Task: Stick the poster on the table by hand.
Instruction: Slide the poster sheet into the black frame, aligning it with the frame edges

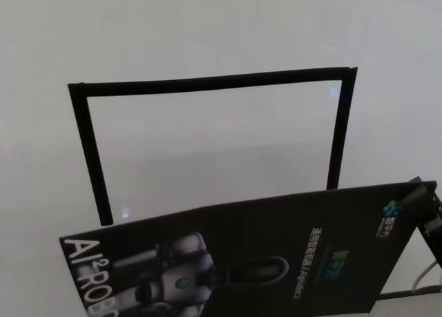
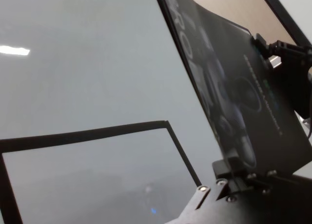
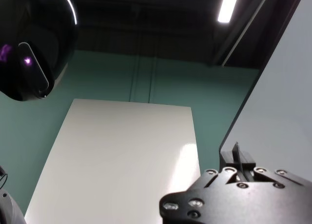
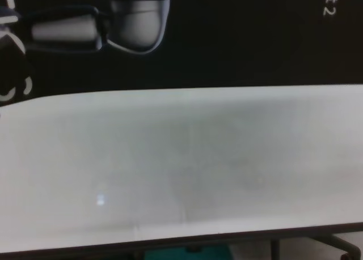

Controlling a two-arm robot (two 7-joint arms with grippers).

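Poster [image 1: 276,255] positioning is the step in hand, as I judge it: the glossy black sheet, thin and slightly bowed, hangs above the table [image 1: 207,27] at its near side, not yet laid flat. My right gripper [image 1: 423,201] pinches the far right corner; in the left wrist view my left gripper [image 2: 233,180] clamps the opposite edge with its fingers closed on the sheet. A rectangular outline of black tape [image 1: 207,82] marks the glossy white tabletop; the poster overlaps its near side only. I expect the next move to require carrying the sheet forward over that frame, keeping both corners level, then lowering it evenly to avoid creases.
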